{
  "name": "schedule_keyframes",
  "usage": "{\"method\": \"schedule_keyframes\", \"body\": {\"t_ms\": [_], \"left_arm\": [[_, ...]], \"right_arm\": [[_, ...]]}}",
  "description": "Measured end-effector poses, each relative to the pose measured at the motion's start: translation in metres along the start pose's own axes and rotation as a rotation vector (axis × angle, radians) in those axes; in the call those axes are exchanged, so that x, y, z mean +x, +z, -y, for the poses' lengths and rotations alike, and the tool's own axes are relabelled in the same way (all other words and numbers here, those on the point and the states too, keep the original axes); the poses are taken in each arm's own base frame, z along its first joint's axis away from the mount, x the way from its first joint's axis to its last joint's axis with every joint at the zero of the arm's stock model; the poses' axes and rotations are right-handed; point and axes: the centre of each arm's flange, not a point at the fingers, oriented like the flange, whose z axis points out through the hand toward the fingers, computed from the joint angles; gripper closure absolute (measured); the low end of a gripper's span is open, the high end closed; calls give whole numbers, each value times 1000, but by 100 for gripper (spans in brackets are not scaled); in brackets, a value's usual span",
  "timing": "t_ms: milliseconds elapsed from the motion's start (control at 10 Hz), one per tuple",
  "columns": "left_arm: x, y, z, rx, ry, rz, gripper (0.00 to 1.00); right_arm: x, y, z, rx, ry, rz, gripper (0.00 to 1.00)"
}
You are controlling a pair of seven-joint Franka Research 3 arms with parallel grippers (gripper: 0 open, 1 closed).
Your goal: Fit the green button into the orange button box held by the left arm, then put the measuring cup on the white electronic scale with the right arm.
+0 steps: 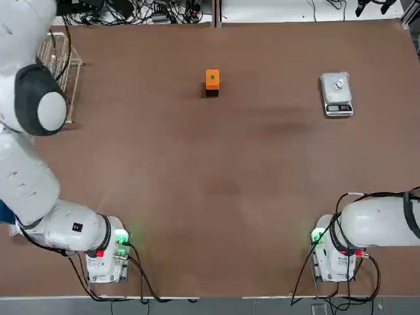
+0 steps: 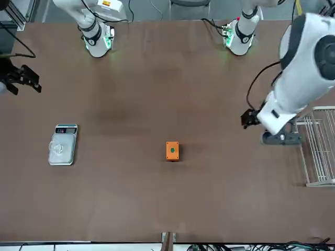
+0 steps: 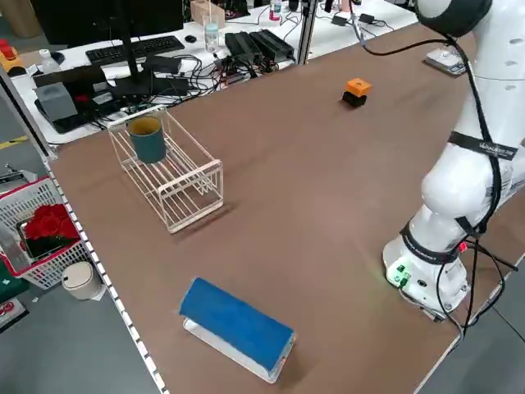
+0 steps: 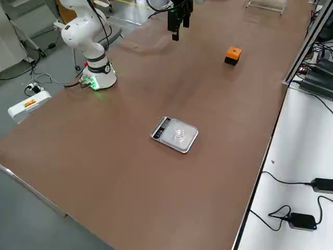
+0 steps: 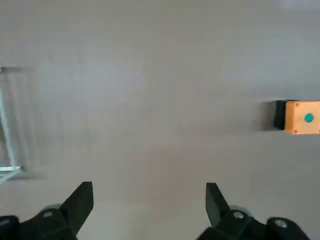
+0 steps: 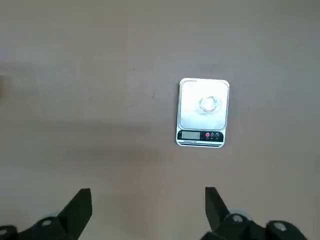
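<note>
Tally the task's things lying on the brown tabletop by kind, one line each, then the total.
Orange button box: 1
Green button, fitted in the box: 1
White electronic scale: 1
Clear measuring cup, on the scale: 1
Total: 4

Glossy metallic scale platform [image 6: 204,104], clear plastic cup [image 6: 210,104], smooth matt brown tabletop [image 1: 216,164]

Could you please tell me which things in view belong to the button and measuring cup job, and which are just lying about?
Part of the job:
- green button, in the orange button box
- measuring cup, on the white electronic scale

Just lying about:
- white wire rack
- teal mug
- blue-topped white object
- computer keyboard
</note>
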Motion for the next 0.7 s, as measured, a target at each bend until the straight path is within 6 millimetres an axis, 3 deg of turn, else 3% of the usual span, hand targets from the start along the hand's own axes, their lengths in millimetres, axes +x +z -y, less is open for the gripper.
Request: {"method": "schedule_keyframes", "body": {"t_ms": [300,700], "left_arm": [[-29,-26,51,8,32,2,1],[-57,-39,79,-19,38,39,0]], "right_arm": [[0,-1,0,0,0,-2,0],[0,-1,0,0,0,-4,0]]}}
